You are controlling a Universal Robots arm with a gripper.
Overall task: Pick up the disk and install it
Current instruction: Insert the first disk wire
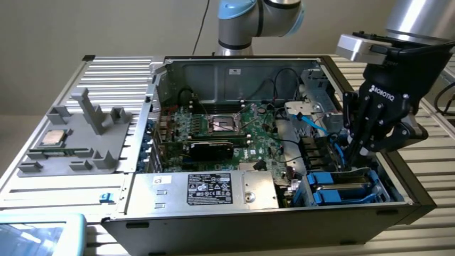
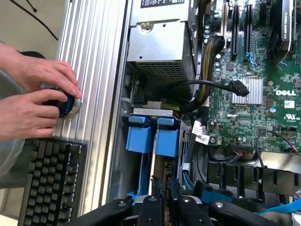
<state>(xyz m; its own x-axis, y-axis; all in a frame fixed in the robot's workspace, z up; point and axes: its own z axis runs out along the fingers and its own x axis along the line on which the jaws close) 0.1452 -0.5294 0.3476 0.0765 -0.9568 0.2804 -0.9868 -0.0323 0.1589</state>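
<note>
Exterior view: case (image 1: 235, 226) lying open on worktop (image 1: 106, 74), so bay reachable from above. Claw (image 1: 350, 165) low in lower-right bay, nearly pressed together, seemingly pinching disk (image 1: 341, 186) edge to seat it.
Wrist view: hands (image 2: 28, 113) on knob (image 2: 66, 104) at left, probably steering.

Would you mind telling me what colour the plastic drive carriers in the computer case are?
The drive carriers are blue, shown best in the wrist view.

Inside the computer case (image 1: 263, 226), blue rails (image 1: 334, 196) hide most of the disk (image 1: 342, 186); beside the case, a person's hands (image 2: 27, 112) half cover a blue-ringed knob (image 2: 66, 104).
</note>
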